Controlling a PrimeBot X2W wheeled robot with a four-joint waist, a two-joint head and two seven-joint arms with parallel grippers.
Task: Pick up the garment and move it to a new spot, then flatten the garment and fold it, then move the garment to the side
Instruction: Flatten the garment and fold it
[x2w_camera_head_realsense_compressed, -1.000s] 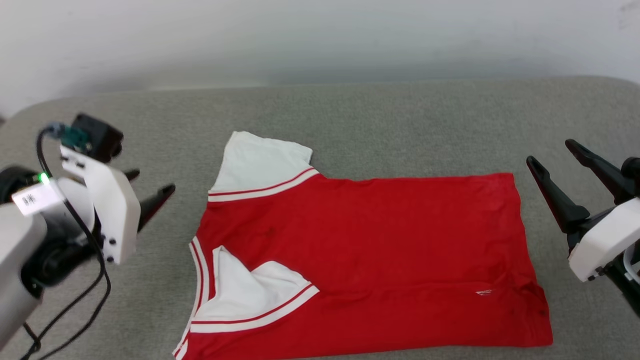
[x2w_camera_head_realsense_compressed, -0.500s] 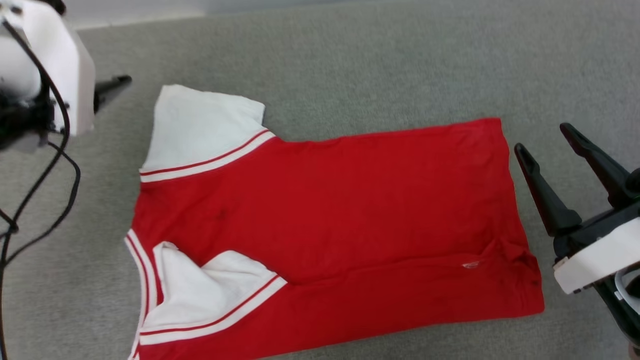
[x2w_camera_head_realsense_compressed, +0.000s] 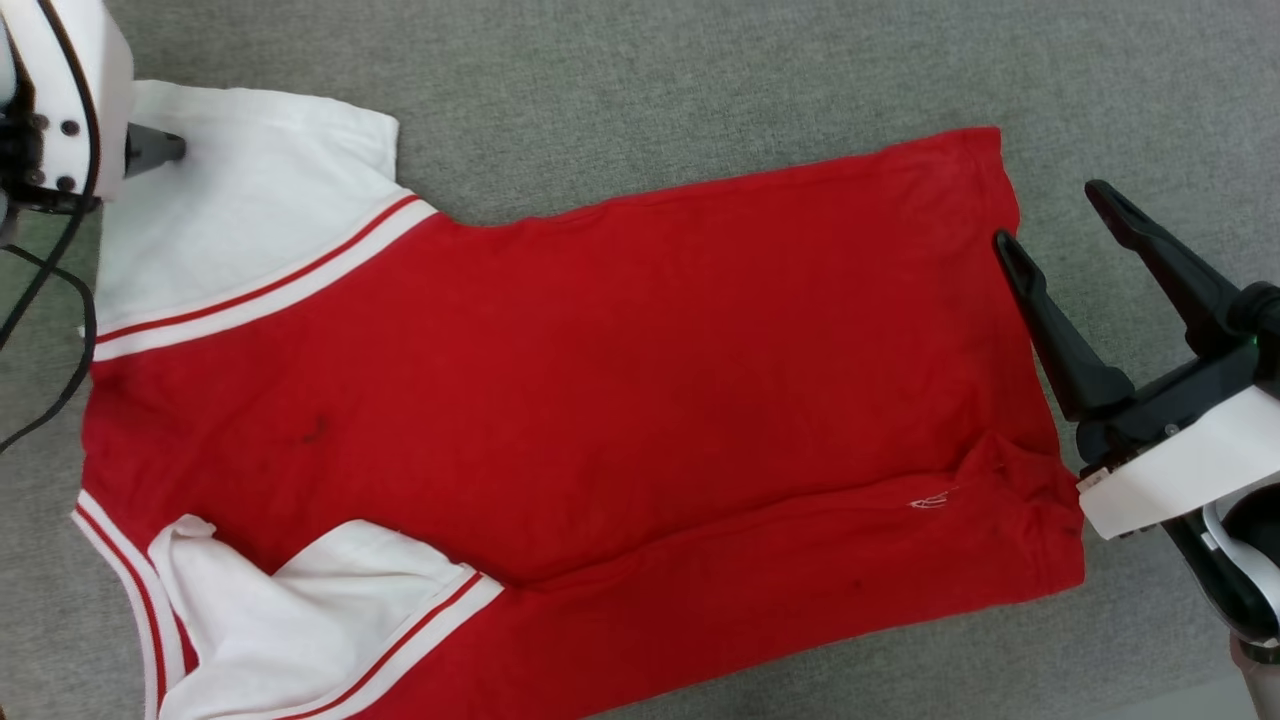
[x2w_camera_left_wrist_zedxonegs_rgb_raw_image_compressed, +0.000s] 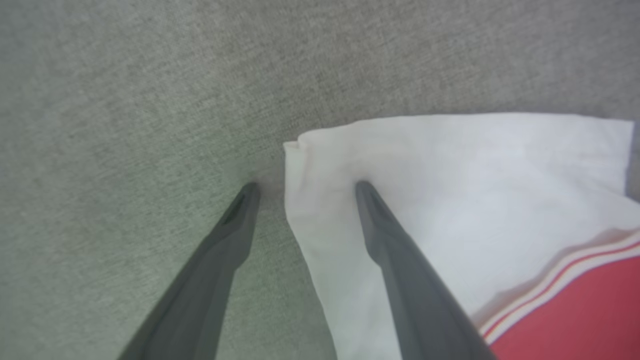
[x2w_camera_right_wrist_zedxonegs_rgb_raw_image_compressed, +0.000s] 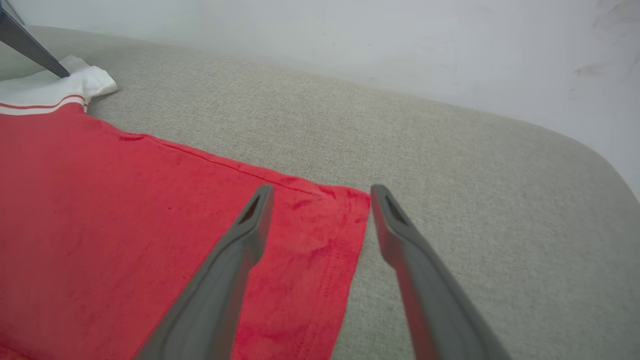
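Garment (x2w_camera_head_realsense_compressed: 600, 400): red jersey, spread nearly flat across the middle of the grey surface (x2w_camera_head_realsense_compressed: 700, 80), with the near white sleeve (x2w_camera_head_realsense_compressed: 300, 610) crumpled inward over the red toward the surface's near edge. Right pincer (x2w_camera_right_wrist_zedxonegs_rgb_raw_image_compressed: 321, 190): wide open, holding nothing, straddling the far hem corner (x2w_camera_right_wrist_zedxonegs_rgb_raw_image_compressed: 345, 240). Left pincer (x2w_camera_left_wrist_zedxonegs_rgb_raw_image_compressed: 305, 187): likewise open and empty, one finger on the far white sleeve (x2w_camera_left_wrist_zedxonegs_rgb_raw_image_compressed: 450, 175), the other on bare surface. Handling note: probably the flattening or first fold; close both pincers low on the cloth edge, catch both layers, and lift together so the far side carries evenly.
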